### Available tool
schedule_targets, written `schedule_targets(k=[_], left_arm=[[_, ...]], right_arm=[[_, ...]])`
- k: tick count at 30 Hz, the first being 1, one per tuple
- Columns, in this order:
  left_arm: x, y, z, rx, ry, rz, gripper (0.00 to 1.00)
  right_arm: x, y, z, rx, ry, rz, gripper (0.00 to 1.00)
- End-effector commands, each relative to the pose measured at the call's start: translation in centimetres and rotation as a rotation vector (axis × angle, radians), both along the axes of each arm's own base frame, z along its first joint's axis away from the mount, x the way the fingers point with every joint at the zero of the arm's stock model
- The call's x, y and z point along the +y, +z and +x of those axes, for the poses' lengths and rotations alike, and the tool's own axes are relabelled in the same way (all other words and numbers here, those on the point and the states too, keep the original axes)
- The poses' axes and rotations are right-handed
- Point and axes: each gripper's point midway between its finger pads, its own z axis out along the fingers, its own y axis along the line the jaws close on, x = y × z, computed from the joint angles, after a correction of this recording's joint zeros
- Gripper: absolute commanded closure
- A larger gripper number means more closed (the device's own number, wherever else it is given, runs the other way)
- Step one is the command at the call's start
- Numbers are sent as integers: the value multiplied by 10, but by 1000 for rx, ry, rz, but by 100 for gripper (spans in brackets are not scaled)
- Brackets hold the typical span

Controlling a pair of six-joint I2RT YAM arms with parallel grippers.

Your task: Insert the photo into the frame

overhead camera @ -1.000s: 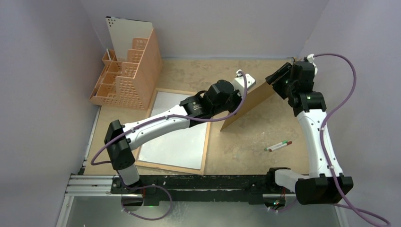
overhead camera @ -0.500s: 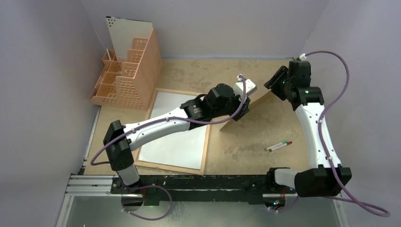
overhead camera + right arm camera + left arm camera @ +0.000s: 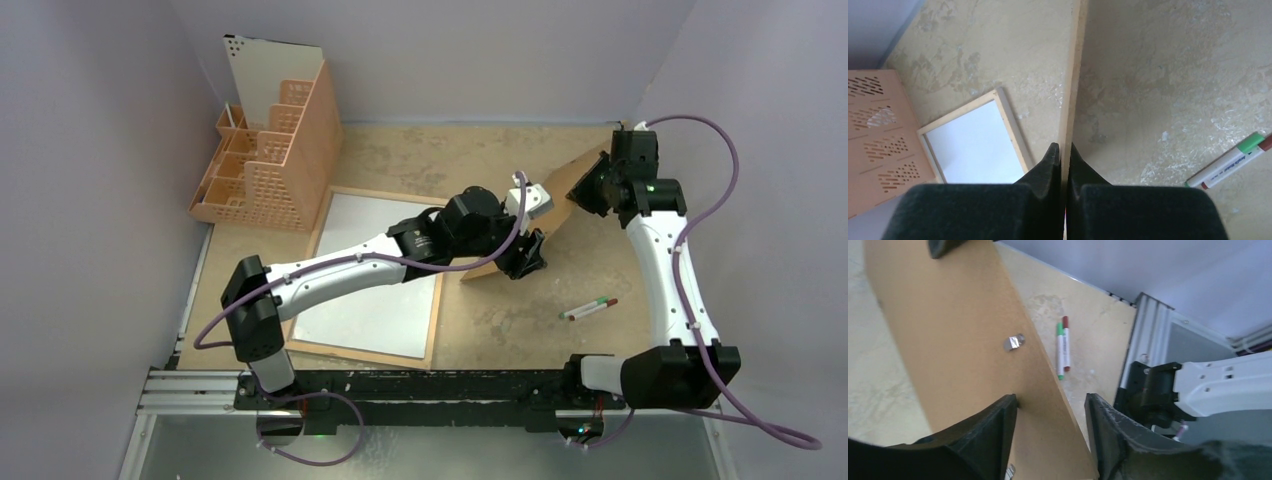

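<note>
Brown hardboard [image 3: 1071, 75] edge-on in right hand [image 3: 1064, 150] (tilted)

Left arm [image 3: 340, 265]: glossy white link shells, matte black cylindrical joint housings. Right arm [image 3: 668, 275]: same white-and-black build, dark screw holes in white shell, small green light on wrist housing. Purple cable [image 3: 196, 338] loops along each arm. Bases [image 3: 680, 378] black, blocky. Left gripper [image 3: 1050, 402]: black wedge fingers [image 3: 990, 437], rough matte faces. Right gripper [image 3: 1062, 149]: black, tapered.

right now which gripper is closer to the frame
Left. The left gripper straddles the backing board low down, just right of the frame; the right gripper pinches its upper end, farther off.
</note>
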Motion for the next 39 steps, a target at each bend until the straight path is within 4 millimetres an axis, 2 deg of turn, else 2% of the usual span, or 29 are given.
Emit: schedule_targets(k=[1,5,10,14,18,21,24,27,31,39], left_arm=[[7,26,-13,33,-59,-60,40],[17,36,-13,20,-33,-66,28],[32,45,-6,11,45,-66,23],[60,37,20,3,240,-19,19],[120,6,69,108,515,20,19],[182,-23,106,168,735,75,19],[238,-47,124,171,911,154,19],[284,-70,129,164,1048,227,18],[339,-98,127,179,1241,281,18],[396,-129,101,133,1501,200,16]], right_arm=[[-8,43,15,-159,41,-41,100],[-17,57,27,-240,37,-25,100],[-28,79,42,-402,80,12,100],[-22,96,49,-525,161,23,100],[-2,113,47,-637,285,55,100],[18,125,39,-704,387,111,100],[35,136,26,-774,463,179,100],[46,137,17,-800,523,213,100],[54,134,9,-825,570,235,100],[61,114,2,-789,597,289,100]])
